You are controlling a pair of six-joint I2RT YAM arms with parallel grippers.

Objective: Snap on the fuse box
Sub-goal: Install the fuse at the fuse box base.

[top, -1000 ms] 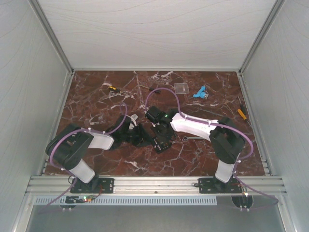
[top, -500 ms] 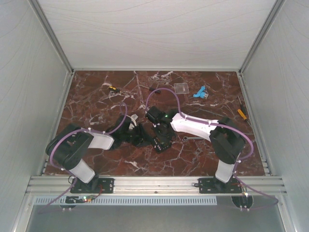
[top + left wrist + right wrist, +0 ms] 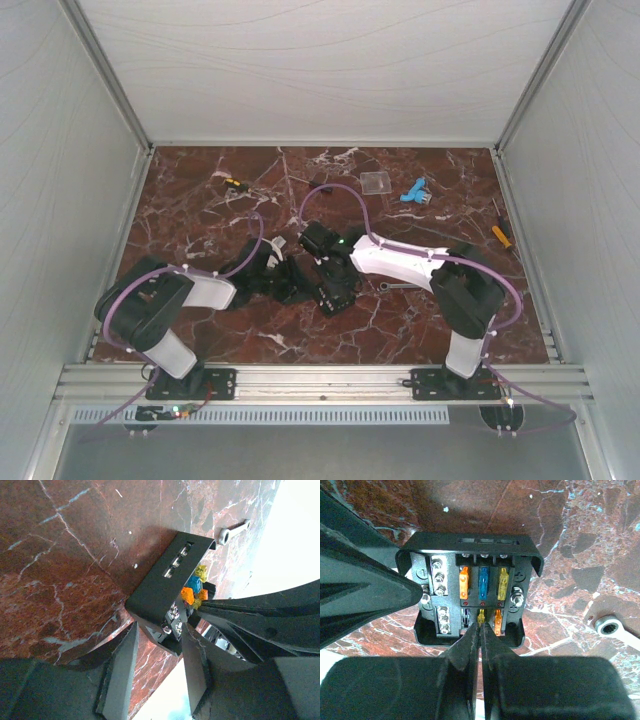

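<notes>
- The desk (image 3: 190, 215) is red-brown marble with white veins, shut in by white walls (image 3: 60, 170) on its left, right and far sides.
- An aluminium rail (image 3: 320, 372) runs along the near edge, and both arm bases (image 3: 195, 382) sit on it.
- The fuse box (image 3: 335, 293) lies near the middle of the desk, its face showing orange, blue and yellow fuses (image 3: 483, 582).
- The left hand (image 3: 159, 630) is partly closed and holds the box, with its fingers (image 3: 120, 675) against opposite sides of the box's end.
- The right hand (image 3: 480, 630) is closed finger to finger, its tips on the near row of fuses.
- A wrench (image 3: 612, 627) lies just right of the box, not touching it.
- Near the far edge lie a small yellow-and-black tool (image 3: 233, 183), a clear plate (image 3: 376, 182) and a blue part (image 3: 413, 191).
- A yellow-handled screwdriver (image 3: 500, 232) lies by the right wall.
- Bare marble shows between the box and those far things, and between the box and the rail.
- The side walls stand right at the desk's left and right edges.
</notes>
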